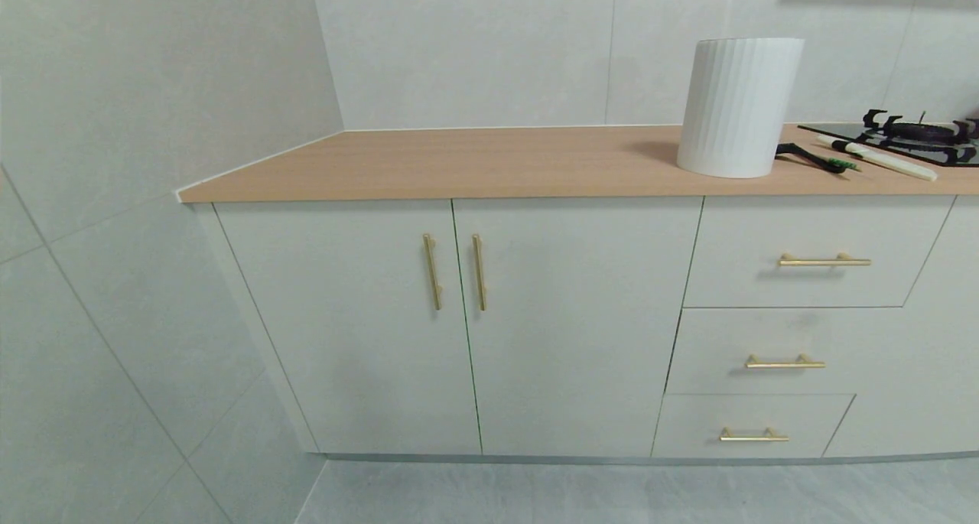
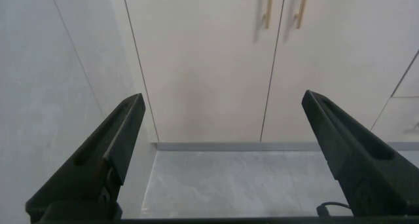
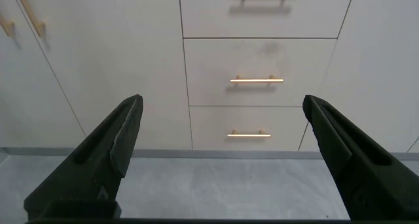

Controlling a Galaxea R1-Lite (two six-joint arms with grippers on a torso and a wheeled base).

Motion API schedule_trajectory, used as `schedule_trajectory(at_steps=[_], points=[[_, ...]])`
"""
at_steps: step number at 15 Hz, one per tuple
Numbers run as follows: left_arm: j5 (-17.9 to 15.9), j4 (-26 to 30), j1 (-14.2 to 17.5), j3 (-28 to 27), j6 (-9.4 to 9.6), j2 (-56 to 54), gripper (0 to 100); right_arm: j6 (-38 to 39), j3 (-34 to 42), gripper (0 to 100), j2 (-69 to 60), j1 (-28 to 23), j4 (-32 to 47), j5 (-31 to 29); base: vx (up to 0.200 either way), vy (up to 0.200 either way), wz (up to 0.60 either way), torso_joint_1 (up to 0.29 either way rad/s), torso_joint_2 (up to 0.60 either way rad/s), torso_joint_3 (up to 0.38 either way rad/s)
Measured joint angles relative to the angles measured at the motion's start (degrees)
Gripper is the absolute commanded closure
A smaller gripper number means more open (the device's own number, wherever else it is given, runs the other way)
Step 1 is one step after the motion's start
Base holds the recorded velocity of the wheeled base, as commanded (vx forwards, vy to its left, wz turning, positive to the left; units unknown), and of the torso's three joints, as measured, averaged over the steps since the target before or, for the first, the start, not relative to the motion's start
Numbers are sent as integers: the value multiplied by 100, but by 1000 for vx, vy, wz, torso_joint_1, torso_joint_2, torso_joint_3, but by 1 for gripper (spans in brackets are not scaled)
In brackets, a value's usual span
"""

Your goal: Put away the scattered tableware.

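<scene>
Desk (image 1: 474, 161): a wooden top running along the tiled wall, above pale cupboards.
White ribbed holder (image 1: 738, 107): stood upright on the desk towards my right. I could not see inside it.
Black utensil (image 1: 811, 157): lay flat on the desk just beside the holder, on the side towards the hob (image 1: 918, 138).
White utensil (image 1: 879, 157): lay flat next to the black one, at the hob's near edge.
Left gripper (image 2: 222, 98): hung low in front of the cupboard doors (image 2: 209, 60) and above the floor (image 2: 229, 185). Its jaws were wide apart with nothing between them.
Right gripper (image 3: 222, 100): hung low in front of the drawers (image 3: 262, 67). Its jaws were also wide apart and empty.
Done: nothing that I could confirm. Both utensils lay loose outside the holder.
Left: I judged the whole job was outstanding. Each utensil had to be picked up and put away, probably in the holder.
Note: both arms were well below the desk and far from the tableware, so I would have to raise them and close in before any grasp.
</scene>
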Motion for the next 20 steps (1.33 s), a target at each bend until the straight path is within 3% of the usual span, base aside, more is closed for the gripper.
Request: schedule_trajectory(at_steps=[14, 18, 20], points=[[2, 0, 0, 0, 4, 0, 0, 22, 0, 0, 2, 2, 5, 2, 0, -200, 0, 1, 3, 3], [-2, 0, 2, 0, 4, 0, 0, 11, 0, 0, 2, 0, 5, 2, 0, 0, 0, 0, 0, 0], [4, 0, 0, 0, 6, 0, 0, 6, 0, 0, 2, -4, 5, 2, 200, 0, 0, 5, 2, -5]])
